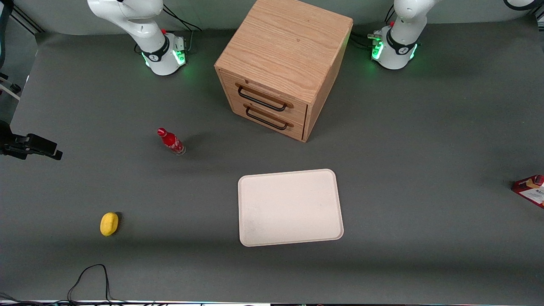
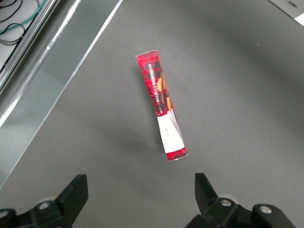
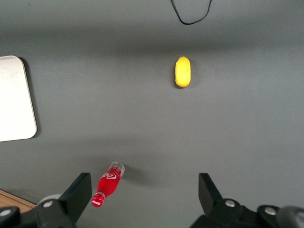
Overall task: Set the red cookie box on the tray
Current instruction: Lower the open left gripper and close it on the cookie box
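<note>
Front view – box: the box lies at the working arm's end of the table, well apart from the bare tray.
Left wrist view – gripper: the gripper hovers over the box, fingers spread – probably lining up a grasp.

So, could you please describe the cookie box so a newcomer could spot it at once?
Start at the cream tray and look toward the working arm's end of the table: the cookie box lies flat there, under the open tool. It is long, narrow, dark red, white-labelled; the red bottle lies on its side.
</note>
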You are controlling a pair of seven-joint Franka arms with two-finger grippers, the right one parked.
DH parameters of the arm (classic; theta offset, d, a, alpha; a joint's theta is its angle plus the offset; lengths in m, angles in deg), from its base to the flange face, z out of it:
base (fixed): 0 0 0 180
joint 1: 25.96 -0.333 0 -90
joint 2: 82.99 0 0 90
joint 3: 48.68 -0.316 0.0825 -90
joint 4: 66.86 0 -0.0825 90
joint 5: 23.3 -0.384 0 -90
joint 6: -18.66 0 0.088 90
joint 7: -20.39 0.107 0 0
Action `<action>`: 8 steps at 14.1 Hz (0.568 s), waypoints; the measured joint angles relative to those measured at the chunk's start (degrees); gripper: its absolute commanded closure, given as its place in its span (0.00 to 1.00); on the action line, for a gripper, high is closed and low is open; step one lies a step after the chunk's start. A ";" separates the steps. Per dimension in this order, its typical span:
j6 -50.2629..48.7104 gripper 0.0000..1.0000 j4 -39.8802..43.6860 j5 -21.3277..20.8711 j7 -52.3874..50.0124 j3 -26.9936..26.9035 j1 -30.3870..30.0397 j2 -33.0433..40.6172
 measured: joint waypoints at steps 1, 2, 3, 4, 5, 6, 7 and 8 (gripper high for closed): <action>-0.08 0.00 -0.01 -0.02 -1.45 -0.14 -0.01 -0.08; -0.10 0.00 -0.03 -0.04 -2.53 -0.15 -0.01 -0.27; -0.09 0.00 -0.03 -0.05 -3.36 -0.17 -0.01 -0.66; 0.18 0.00 -0.03 -0.05 -3.98 -0.22 -0.03 -1.32; 1.16 0.00 -0.07 -0.05 -4.45 -0.26 -0.06 -2.30; 2.70 0.00 -0.09 -0.05 -4.66 -0.29 -0.10 -3.62; 4.49 0.00 -0.11 -0.05 -4.77 -0.29 -0.13 -5.18; 6.84 0.00 -0.12 -0.05 -4.86 -0.29 -0.13 -7.02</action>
